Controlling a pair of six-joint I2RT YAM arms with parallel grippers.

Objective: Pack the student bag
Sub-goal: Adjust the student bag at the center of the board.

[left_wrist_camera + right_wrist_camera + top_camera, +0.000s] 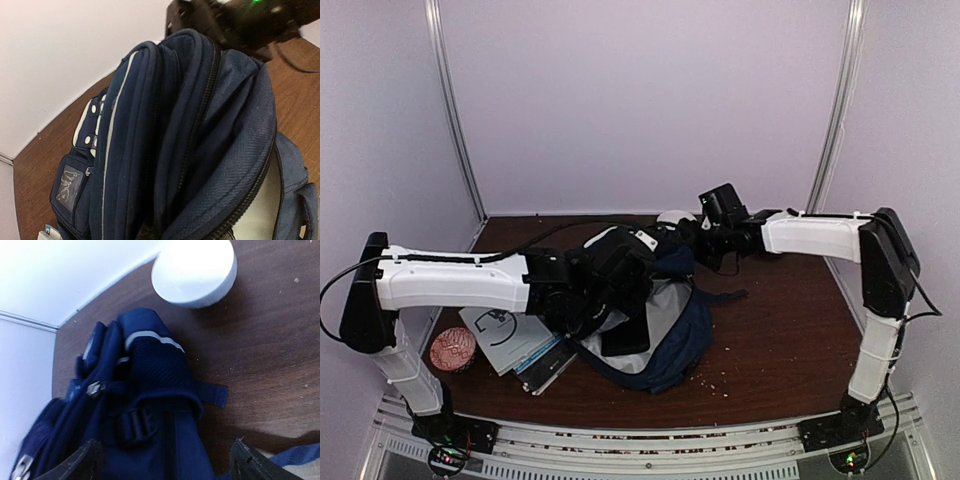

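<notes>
**YAM pair: white shells, black joints**

Left arm (450, 283) and right arm (815, 236): white moulded link covers, black joint housings, black wrist blocks. Thin black cable (334, 282) loops off the left shoulder. Black base plates (455, 435) with small lit LEDs. Right gripper (165, 467) fingertips (85, 460) matte black.

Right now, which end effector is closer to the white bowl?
Right. The right end effector is just beside the white bowl; the left end effector is farther, across the student bag.

Navy student bag (660, 330) lies mid-table, unzipped (pale lining showing), white-striped
</notes>
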